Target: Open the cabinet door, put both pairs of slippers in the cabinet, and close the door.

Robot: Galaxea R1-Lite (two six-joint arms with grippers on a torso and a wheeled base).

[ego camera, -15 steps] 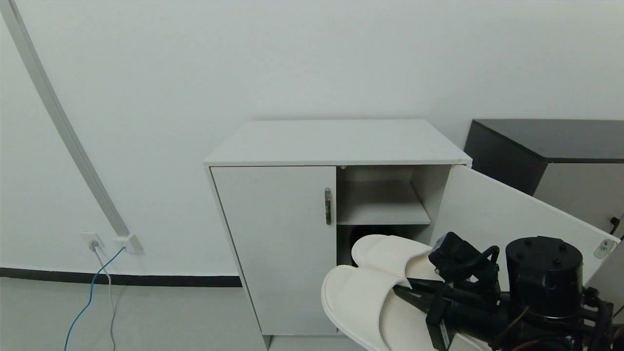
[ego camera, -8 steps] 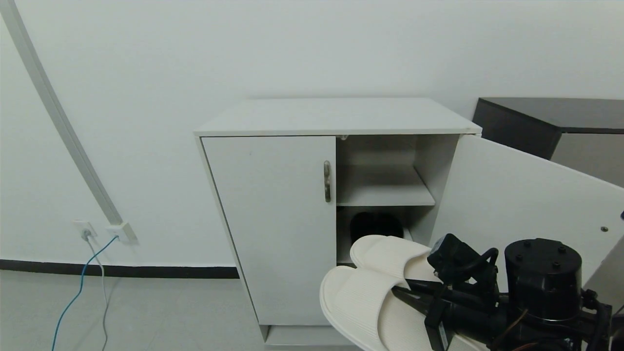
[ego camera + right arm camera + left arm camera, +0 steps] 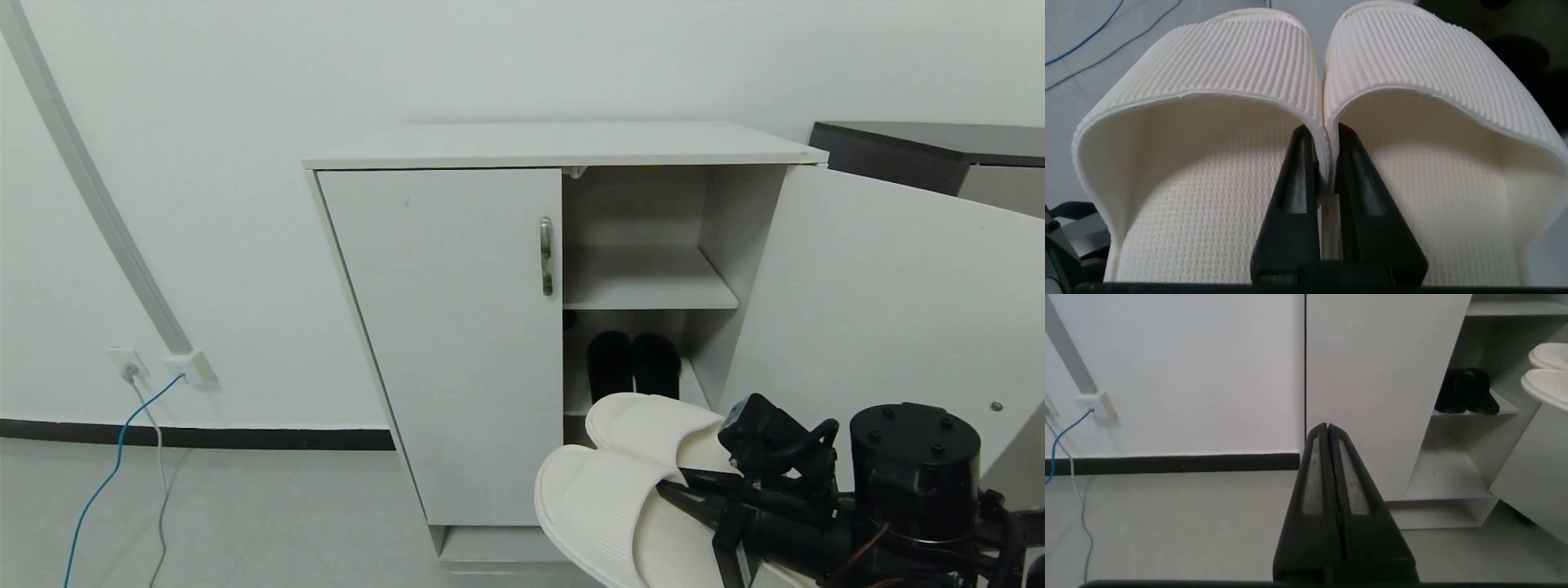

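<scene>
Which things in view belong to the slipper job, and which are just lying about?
Job: cabinet, its open right door, white slippers held by the right hand, black slippers on the lower shelf.
Lying about: wall socket, blue cable, dark cabinet beside.

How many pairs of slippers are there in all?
2. A white pair is clamped in the right gripper before the open cabinet; a black pair sits on a shelf inside it.

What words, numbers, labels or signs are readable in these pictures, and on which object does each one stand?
None. No text is readable on the cabinet, the white slippers, the black slippers or the wall sockets.
</scene>
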